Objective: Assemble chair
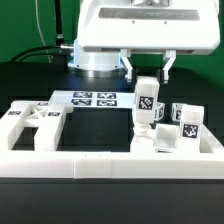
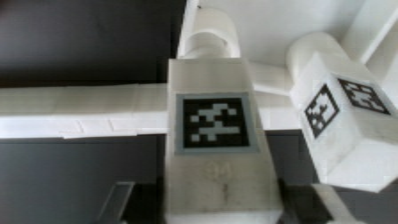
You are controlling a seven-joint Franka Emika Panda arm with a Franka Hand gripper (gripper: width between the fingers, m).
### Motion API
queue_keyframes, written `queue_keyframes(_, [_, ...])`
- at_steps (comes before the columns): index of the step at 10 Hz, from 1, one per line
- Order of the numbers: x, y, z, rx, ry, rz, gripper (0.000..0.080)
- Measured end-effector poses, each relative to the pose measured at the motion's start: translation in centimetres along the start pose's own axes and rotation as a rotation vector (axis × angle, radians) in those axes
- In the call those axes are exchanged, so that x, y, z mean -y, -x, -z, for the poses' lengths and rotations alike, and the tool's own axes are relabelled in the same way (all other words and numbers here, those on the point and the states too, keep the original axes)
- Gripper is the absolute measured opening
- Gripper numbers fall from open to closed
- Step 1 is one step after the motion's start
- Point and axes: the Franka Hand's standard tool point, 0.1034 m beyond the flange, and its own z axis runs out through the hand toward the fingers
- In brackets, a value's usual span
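One robot arm (image 1: 130, 30) with one gripper (image 1: 149, 72). One marker board (image 1: 90, 99). One long white border rail (image 1: 110, 162). One flat slotted panel (image 1: 32, 125). One upright tagged post (image 1: 147, 100). Roughly three tagged blocks (image 1: 186, 120), clustered, so the exact count is unclear.

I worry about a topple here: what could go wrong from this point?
The upright tagged piece is tall and narrow, so it could tip over if the fingers holding it let go. It also stands close to the tagged blocks, and a sideways move could knock them.
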Motion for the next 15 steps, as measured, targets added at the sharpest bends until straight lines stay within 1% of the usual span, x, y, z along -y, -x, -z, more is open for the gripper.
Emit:
queue_keyframes(3, [-0.5,-0.7,-0.1,-0.005,0.003,0.012,0.0284])
queue_keyframes(4, [-0.8,-0.7,-0.2,-0.004,0.006,0.016,0.0284])
queue_keyframes(8, [-0.7,-0.7,-0.2,-0.003,0.005,0.017,0.0284])
queue_keyframes(10, [0.0,-0.9,-0.6,-0.004,0.001,0.021,0.0284])
queue_keyframes(11, [0.2,-0.7,-0.9,0.000,0.001,0.027,0.0284])
queue_keyframes(13, [0.1,-0.6,-1.0,0.002,0.003,0.028,0.0284])
queue_keyframes(15, [0.6,-0.5,-1.0,0.004,-0.001,0.032,0.0284])
